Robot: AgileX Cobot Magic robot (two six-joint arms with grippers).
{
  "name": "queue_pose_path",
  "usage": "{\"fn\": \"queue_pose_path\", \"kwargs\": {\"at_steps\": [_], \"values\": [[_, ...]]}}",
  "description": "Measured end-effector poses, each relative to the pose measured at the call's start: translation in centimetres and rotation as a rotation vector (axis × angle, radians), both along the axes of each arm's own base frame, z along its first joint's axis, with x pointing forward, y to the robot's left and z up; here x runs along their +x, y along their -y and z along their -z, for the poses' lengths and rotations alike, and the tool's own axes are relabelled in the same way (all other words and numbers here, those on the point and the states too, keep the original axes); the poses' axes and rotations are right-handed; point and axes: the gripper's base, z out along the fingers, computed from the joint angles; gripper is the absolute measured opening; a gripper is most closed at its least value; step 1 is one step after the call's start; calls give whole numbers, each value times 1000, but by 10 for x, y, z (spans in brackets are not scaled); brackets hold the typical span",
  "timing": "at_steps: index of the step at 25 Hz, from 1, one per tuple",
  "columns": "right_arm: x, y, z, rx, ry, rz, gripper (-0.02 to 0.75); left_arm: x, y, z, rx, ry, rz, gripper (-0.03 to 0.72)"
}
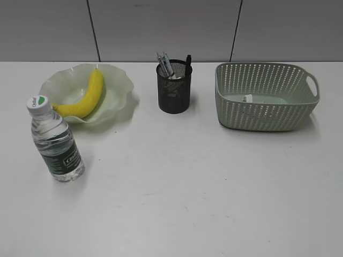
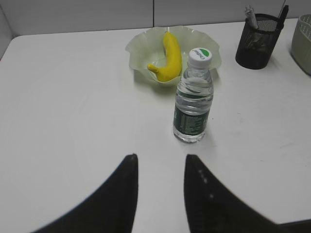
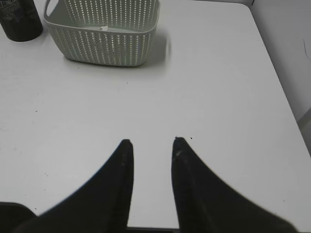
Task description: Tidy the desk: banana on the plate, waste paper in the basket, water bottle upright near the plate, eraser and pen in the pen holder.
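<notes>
While both black grippers, left [image 2: 160, 167] and right [image 3: 150, 150], hover part-open and empty, the clear green-labelled plastic water bottle [image 1: 55, 140], likely slippery and heavy, suits a mid-body grasp.

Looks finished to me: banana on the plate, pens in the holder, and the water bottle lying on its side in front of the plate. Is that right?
Not quite. The water bottle is standing upright, cap on top, not lying on its side; the exterior and left wrist views both show this. The rest holds: the banana lies on the plate, and pens stand in the pen holder.
</notes>
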Motion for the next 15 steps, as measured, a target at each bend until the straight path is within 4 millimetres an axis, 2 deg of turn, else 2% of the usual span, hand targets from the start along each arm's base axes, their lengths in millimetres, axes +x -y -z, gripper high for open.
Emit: {"fn": "queue_pose_path", "kwargs": {"at_steps": [15], "values": [[0,0,0,-1,0,-2,234,0,0,0,0,0,0,241]]}}
